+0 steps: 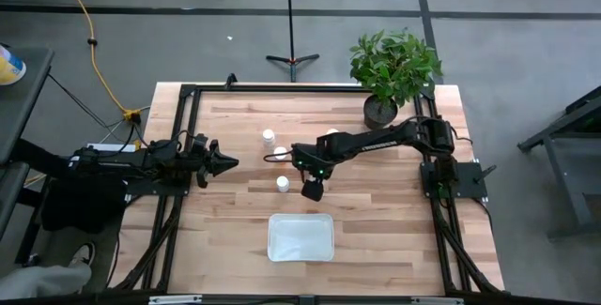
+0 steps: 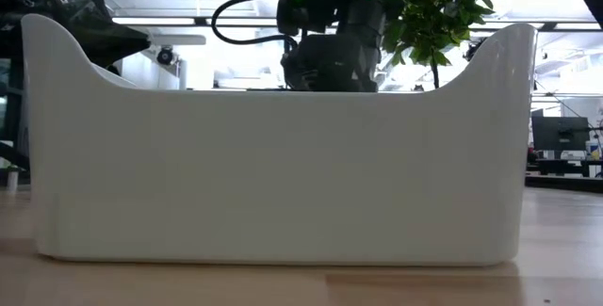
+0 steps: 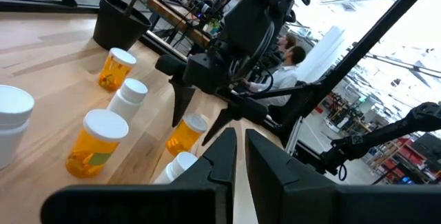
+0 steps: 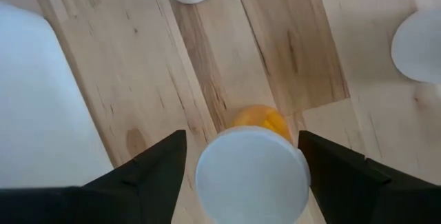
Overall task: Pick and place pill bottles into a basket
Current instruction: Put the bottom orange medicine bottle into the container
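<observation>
Pill bottles (image 1: 283, 183) stand on the wooden table (image 1: 376, 221); right hand (image 4: 241, 172) closing around one.

The shallow white rectangular basket (image 1: 301, 237) sits at the table's (image 1: 394, 211) near edge. Behind it stand amber white-capped pill bottles (image 1: 283, 184) — one between the right gripper's (image 1: 312, 190) fingers — with the black-potted green plant (image 1: 392, 68) at the far right corner.

Grey floor (image 1: 526, 52) with a yellow cable (image 1: 92, 38); 1 tripod stand (image 1: 291, 58) behind the table.
</observation>
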{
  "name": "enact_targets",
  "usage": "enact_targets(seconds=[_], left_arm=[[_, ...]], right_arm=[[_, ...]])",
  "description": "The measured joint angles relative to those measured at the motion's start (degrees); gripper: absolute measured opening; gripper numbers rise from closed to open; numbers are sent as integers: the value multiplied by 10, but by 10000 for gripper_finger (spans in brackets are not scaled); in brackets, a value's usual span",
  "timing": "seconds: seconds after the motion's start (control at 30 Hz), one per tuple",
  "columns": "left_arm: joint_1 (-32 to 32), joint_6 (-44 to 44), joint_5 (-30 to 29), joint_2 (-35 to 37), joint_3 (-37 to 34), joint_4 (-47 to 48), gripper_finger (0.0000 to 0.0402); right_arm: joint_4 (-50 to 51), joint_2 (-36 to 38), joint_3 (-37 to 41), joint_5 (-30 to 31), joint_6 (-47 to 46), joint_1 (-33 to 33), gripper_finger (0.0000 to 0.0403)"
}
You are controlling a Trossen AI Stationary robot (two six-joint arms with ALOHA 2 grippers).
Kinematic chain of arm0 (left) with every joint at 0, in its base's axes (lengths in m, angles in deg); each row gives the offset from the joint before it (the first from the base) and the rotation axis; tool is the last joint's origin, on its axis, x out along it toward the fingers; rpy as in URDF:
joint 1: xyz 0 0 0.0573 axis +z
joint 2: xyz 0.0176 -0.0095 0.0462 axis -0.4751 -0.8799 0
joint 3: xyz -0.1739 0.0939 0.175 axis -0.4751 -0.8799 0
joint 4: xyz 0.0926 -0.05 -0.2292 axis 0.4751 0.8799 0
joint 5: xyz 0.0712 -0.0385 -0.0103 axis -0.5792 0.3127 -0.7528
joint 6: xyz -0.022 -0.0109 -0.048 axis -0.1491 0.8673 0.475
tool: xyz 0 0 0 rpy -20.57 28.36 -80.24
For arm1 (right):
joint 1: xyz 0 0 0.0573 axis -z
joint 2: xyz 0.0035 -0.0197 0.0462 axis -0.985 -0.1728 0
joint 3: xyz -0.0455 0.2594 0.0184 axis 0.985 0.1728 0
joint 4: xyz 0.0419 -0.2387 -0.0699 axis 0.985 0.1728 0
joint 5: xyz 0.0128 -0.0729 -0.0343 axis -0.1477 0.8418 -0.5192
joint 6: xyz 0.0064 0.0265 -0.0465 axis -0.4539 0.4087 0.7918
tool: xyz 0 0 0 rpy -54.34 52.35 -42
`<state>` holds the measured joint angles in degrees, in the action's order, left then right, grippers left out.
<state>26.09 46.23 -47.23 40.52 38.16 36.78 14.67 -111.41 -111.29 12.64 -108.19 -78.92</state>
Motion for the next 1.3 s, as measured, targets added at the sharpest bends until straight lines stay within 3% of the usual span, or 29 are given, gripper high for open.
enact_targets(seconds=[0.37, 1.03, 1.3], left_arm=[[0, 0, 0, 0, 0, 0, 67], [0, 0, 0, 0, 0, 0, 67], [0, -7, 0, 0, 0, -1, 67]], right_arm=[[0, 0, 0, -2, 2, 0, 197], [3, 5, -1, -16, 1, 0, 192], [69, 15, -75, -3, 24, 0, 191]])
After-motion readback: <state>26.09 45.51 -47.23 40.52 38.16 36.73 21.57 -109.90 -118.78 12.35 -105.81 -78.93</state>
